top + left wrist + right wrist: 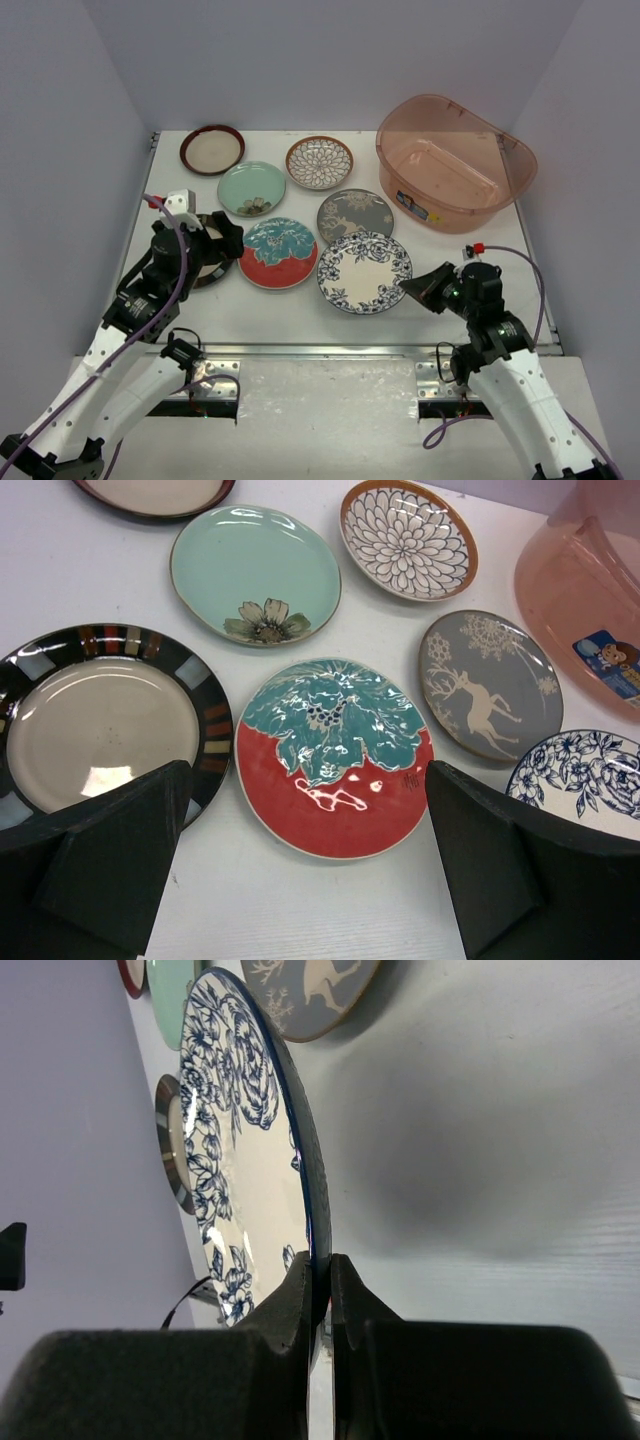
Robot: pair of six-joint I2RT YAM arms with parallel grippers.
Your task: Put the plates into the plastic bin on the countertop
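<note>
The right gripper is pinched tight on the near rim of the blue flowered plate. The left gripper gapes wide and empty, with the red-and-teal plate just ahead of it on the tabletop. The bin stands far beyond both.

Plates left of plastic bin

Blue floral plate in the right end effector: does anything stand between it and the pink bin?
Nothing visible does: bare countertop lies between the plate and the bin; the grey deer plate sits aside.
</note>
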